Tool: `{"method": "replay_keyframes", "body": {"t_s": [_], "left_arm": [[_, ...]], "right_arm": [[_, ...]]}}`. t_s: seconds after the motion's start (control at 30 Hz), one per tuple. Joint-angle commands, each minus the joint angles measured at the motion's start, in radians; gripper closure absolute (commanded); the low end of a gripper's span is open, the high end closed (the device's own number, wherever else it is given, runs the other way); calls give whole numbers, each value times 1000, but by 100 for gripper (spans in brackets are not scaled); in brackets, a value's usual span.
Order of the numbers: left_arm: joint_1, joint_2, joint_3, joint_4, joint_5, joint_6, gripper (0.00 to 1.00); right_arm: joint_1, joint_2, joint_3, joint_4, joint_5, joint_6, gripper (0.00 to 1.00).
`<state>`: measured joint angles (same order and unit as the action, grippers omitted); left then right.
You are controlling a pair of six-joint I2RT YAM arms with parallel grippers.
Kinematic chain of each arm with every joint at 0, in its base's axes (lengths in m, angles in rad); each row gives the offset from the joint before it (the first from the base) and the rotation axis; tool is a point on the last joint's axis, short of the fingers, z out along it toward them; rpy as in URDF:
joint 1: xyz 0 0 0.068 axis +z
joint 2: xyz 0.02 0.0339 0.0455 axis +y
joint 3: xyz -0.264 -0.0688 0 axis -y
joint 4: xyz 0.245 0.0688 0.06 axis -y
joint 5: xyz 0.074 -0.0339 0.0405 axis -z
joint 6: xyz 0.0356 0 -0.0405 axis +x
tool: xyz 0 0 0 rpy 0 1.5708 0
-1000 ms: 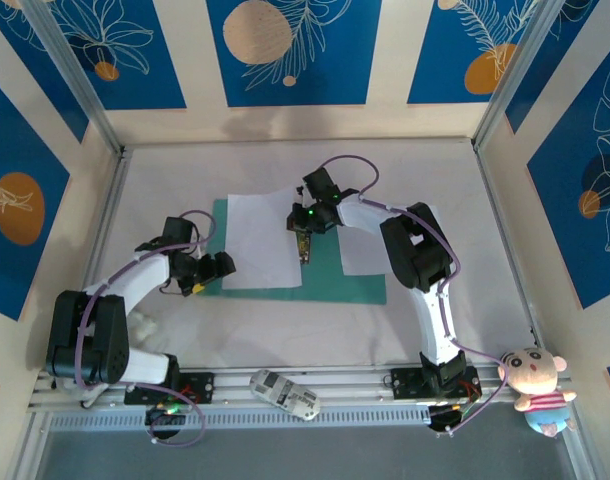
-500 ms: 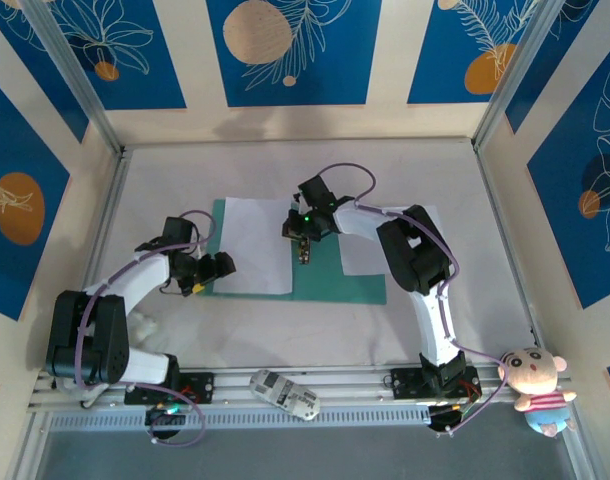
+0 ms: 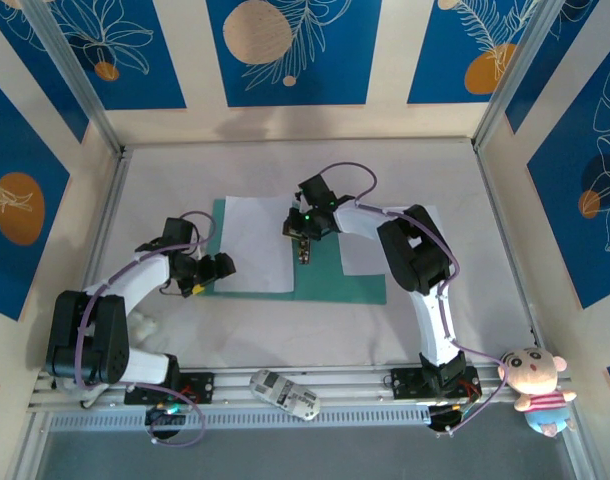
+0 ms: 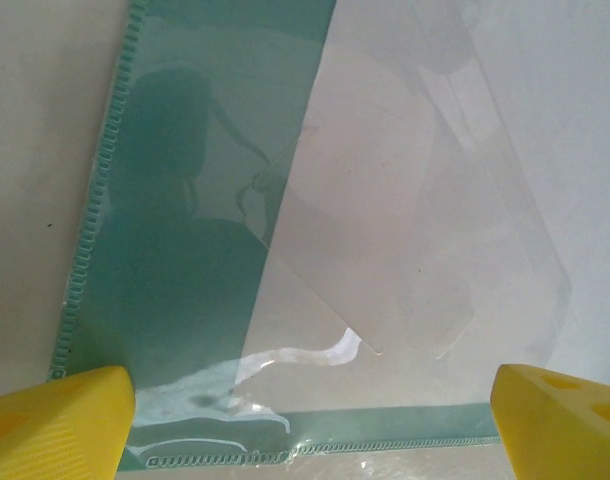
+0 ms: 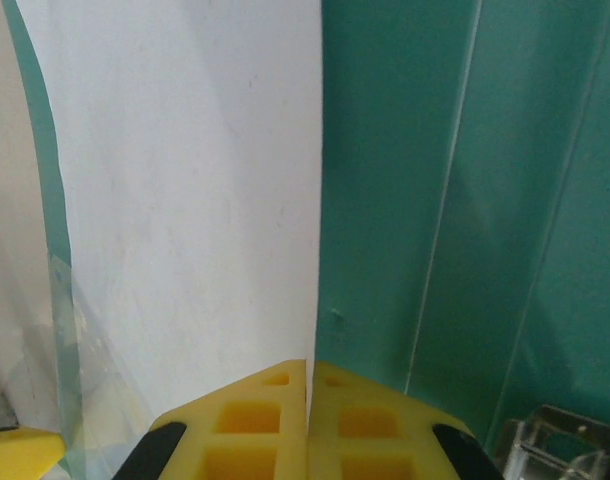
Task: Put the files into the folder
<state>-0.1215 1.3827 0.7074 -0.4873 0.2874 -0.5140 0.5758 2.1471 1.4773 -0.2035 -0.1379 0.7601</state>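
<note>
The teal folder (image 3: pixel 335 286) lies open in the middle of the table. One of the files, a white sheet (image 3: pixel 257 245), covers its left half. My right gripper (image 3: pixel 303 252) is shut on that sheet's right edge. In the right wrist view the paper (image 5: pixel 185 180) runs between the closed yellow fingers (image 5: pixel 307 368), with the bare folder (image 5: pixel 435 200) to the right. A second white sheet (image 3: pixel 358 250) lies at the folder's right end, partly under the right arm. My left gripper (image 3: pixel 222 267) stands open at the folder's left near corner, over its glossy clear cover (image 4: pixel 175 200) and the sheet (image 4: pixel 415 200).
A metal clip (image 5: pixel 567 440) shows at the folder's spine. A plush toy (image 3: pixel 535 380) sits at the front right corner. A small grey-white device (image 3: pixel 285 393) lies on the front rail. Walls enclose the table on three sides.
My right gripper has slid left with the sheet, which now sits further over the folder's left half. The left arm has stayed put.
</note>
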Motion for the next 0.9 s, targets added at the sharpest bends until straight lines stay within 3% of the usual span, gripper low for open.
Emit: {"method": "replay_keyframes", "body": {"t_s": [0.0,0.87], "left_arm": [[11,-23,-9,-8,16,8,8],[12,-49,-2,-21,8,3,8]], "right_arm": [[-13,-18,30,-24,6,-14,100],[39,-10,-21,41,17,97,100]]}}
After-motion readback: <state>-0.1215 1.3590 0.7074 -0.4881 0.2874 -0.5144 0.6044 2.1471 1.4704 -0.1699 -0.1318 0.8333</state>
